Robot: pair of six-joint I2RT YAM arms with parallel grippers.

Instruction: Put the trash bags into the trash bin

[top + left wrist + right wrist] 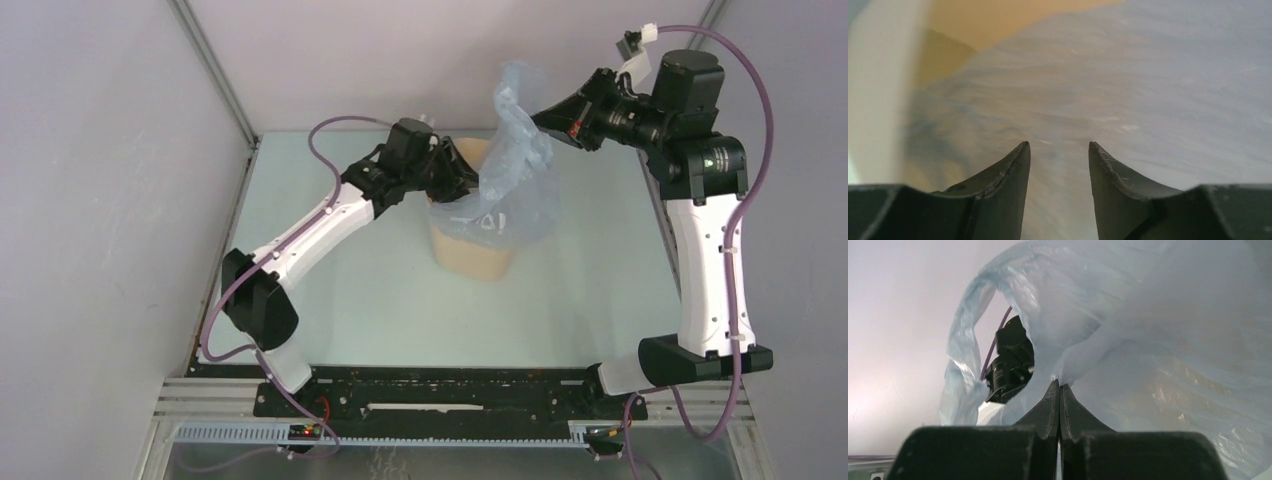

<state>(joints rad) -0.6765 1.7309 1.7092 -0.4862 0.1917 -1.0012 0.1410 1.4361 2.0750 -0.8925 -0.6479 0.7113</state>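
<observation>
Top external: bag point(517, 165) draped over bin point(472, 256), top end pinched by right gripper point(541, 119)

Top external shows the bin upright mid-table point(340, 290). The pale-blue bag hangs over its rim and right side, with its upper part pulled up and away from the bin. The left gripper point(463, 181) sits at the bin's left rim, up against the bag. Jaw state on either arm is not readable from this view.

Right wrist fills that in: the jaws are closed tight on a small fold of bag film at the tips. The bag balloons above and to the right, and a handle loop point(964, 365) stands open on the left. The left arm point(1009, 362) shows through that loop, which the top view doesn't reveal.

Left wrist: the jaws are apart with a moderate gap. Blurred blue film fills the frame ahead of them, and the bin's cream inner wall shows at upper left. Can't tell whether the fingers point(1008, 175) touch the film
</observation>
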